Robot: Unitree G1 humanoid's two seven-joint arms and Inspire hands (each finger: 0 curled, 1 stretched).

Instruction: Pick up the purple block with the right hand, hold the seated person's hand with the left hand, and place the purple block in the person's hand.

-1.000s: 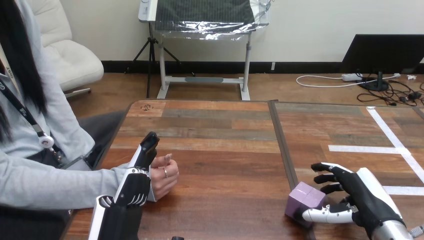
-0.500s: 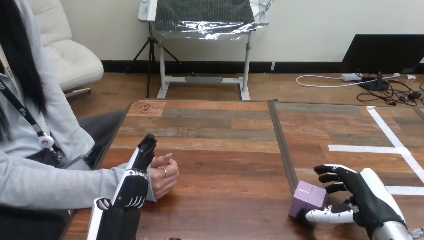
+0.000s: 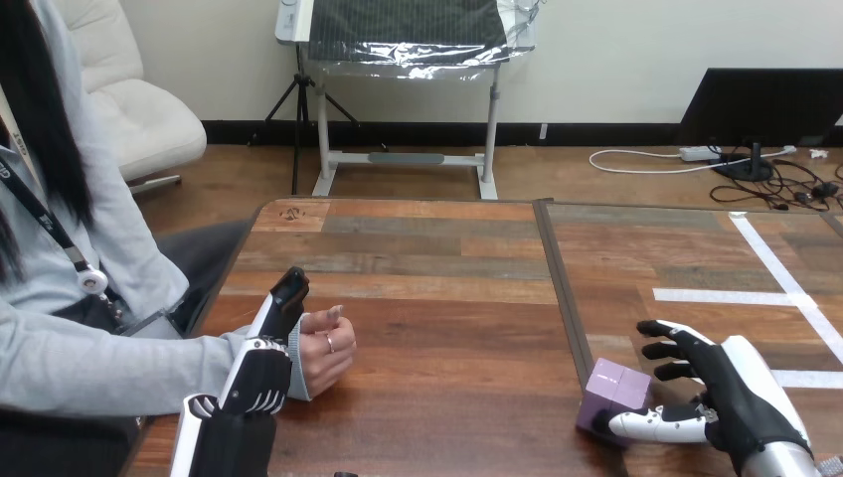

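The purple block (image 3: 613,390) sits on the wooden table (image 3: 447,308) at the lower right. My right hand (image 3: 734,393) is just right of it, open, with spread fingers behind the block and the thumb lying along its near bottom edge. At the lower left the person's hand (image 3: 325,350) rests on the table as a loose fist. My left hand (image 3: 262,370) is held in the air above the person's wrist, back towards the camera, its straight fingers (image 3: 287,296) reaching up beside the fist.
A dark seam (image 3: 563,298) runs down the table between the two hands. White tape lines (image 3: 775,288) mark the right part of the table. The person's grey sleeve (image 3: 89,363) lies along the table's left edge.
My right hand has slid a little to the right, and the purple block has shifted right with it. My left hand has stayed in place beside the person's fist.
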